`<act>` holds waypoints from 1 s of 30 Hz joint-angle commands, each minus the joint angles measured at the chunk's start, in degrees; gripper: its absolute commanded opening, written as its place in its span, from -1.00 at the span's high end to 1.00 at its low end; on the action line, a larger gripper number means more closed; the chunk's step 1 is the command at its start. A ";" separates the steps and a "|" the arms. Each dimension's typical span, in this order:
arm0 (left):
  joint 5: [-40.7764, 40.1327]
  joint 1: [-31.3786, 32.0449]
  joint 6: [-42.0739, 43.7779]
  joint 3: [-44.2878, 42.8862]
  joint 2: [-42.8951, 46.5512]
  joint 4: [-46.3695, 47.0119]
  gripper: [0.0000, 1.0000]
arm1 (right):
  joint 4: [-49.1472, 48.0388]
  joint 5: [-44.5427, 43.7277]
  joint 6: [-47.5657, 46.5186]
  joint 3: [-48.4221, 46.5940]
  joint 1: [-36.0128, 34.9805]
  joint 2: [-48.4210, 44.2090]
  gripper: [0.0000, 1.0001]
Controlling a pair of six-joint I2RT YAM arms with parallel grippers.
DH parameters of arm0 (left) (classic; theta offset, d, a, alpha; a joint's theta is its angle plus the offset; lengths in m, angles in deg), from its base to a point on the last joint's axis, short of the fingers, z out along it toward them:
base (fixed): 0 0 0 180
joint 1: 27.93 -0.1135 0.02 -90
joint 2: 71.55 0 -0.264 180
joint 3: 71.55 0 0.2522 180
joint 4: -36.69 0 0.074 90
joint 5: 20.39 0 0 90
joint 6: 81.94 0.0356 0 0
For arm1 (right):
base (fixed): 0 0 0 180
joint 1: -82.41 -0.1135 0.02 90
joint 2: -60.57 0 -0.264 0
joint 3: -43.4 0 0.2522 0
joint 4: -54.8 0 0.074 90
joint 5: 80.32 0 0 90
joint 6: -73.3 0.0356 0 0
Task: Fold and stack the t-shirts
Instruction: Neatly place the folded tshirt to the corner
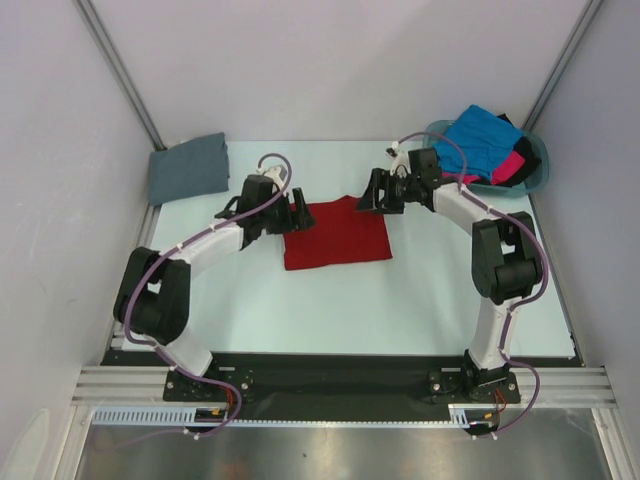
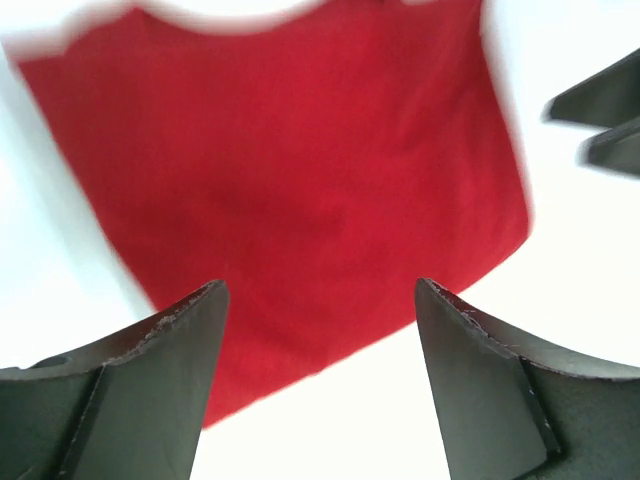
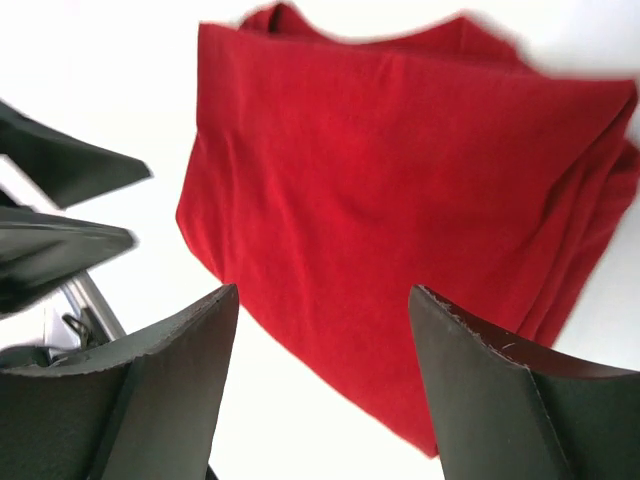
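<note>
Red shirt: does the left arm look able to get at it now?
Probably yes. The left tool hangs open at the edge of the red shirt, with nothing between them.

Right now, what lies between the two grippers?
The folded red shirt: its far edge spans the gap between the left gripper and the right gripper. The overhead view shows it.

Five t-shirts (image 1: 337, 234), one basket (image 1: 541, 163), two claws (image 1: 299, 213) (image 1: 373, 194)

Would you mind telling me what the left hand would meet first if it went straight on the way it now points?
Most likely the deep red t-shirt, which lies on the table directly beyond the open left hand. How far off is unclear.
</note>
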 commanded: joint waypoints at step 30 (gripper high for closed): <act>-25.27 4.87 1.55 -2.11 7.51 -12.58 -1.00 | 10.24 -19.87 -5.57 2.43 -2.44 -14.64 -0.53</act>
